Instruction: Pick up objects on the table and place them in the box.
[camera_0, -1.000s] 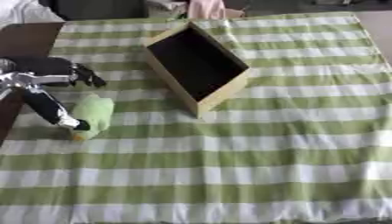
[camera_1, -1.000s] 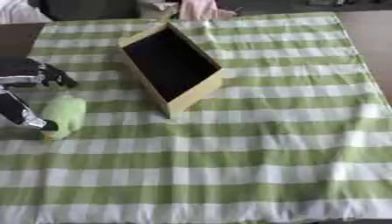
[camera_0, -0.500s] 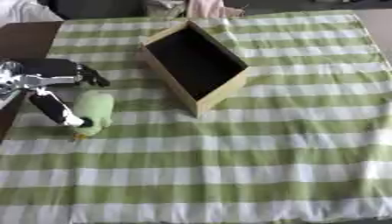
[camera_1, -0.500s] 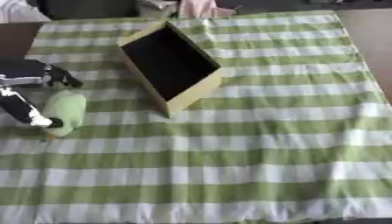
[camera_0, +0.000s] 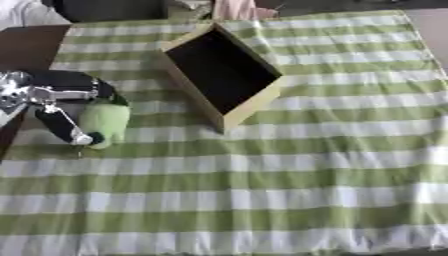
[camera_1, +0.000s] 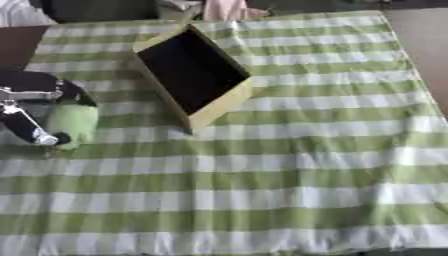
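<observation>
A dark brown table (camera_0: 22, 42) shows bare only at the upper left of the frame; a green-and-white checked cloth (camera_0: 289, 170) covers the rest. On the cloth an open, dark-lined box (camera_0: 223, 75) sits askew in the upper middle, and a pale green rounded object (camera_0: 105, 122) lies at the left edge.

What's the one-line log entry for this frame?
phase: grasp | left hand: fingers around green object, on cloth | box: open, empty, right of object | right hand: out of view
</observation>
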